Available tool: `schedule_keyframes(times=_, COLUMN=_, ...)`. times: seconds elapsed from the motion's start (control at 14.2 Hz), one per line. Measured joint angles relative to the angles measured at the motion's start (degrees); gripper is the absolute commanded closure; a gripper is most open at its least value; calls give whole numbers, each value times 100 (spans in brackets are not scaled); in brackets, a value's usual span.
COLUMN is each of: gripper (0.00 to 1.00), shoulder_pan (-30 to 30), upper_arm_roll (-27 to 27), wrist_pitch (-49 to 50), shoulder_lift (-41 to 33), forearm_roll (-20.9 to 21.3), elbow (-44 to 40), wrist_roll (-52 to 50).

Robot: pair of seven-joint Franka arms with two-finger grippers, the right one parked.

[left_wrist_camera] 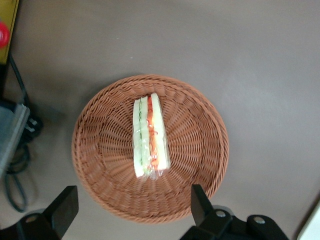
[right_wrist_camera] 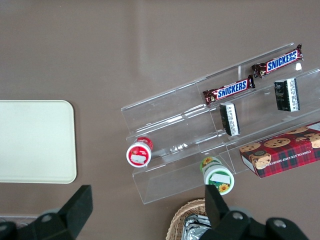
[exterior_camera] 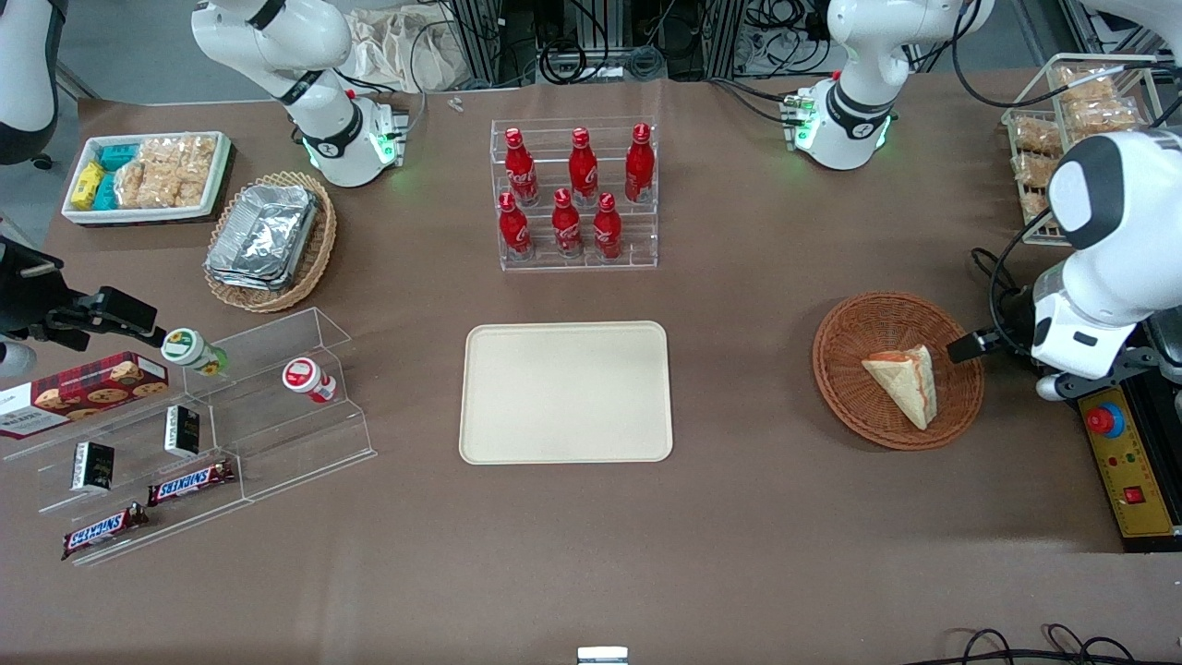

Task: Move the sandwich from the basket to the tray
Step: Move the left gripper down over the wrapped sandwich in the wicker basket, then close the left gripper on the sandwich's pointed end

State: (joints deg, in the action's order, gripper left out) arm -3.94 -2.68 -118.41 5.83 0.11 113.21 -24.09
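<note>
Because the sandwich [left_wrist_camera: 151, 136] lies in the middle of the basket [left_wrist_camera: 100, 150], well apart from the bare tray [exterior_camera: 565, 392], the gripper [left_wrist_camera: 132, 205] hangs above it with fingers [left_wrist_camera: 198, 200] spread wide, holding nothing, ready to come down.

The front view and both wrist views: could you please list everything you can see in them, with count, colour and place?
sandwich: one, pale bread with red and green filling, lying in the basket
basket: one, reddish-brown wicker, toward the working arm's end of the table
tray: one, cream, mid-table, nothing on it
cola bottles: six, red, in a clear rack farther from the front camera than the tray
foil trays: a silver stack, in a tan wicker basket toward the parked arm's end
Snickers bars: two, brown, on the clear tiered stand
cookie box: one, red, on that stand
gripper: one, black fingers, open, hovering above the basket's rim
</note>
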Motion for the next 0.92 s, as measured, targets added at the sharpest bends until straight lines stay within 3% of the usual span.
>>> schedule_keyframes(times=0.28, gripper=0, shoulder_pan=5, upper_arm_roll=-26, wrist_pitch=-1446, shoulder_lift=100, forearm_roll=-3, elbow=1002, wrist_roll=-1500)
schedule_keyframes(times=0.92, gripper=0, shoulder_pan=32, upper_arm_roll=-61, wrist_pitch=-1877, shoulder_lift=731, forearm_roll=-21, elbow=1198, wrist_roll=-1784)
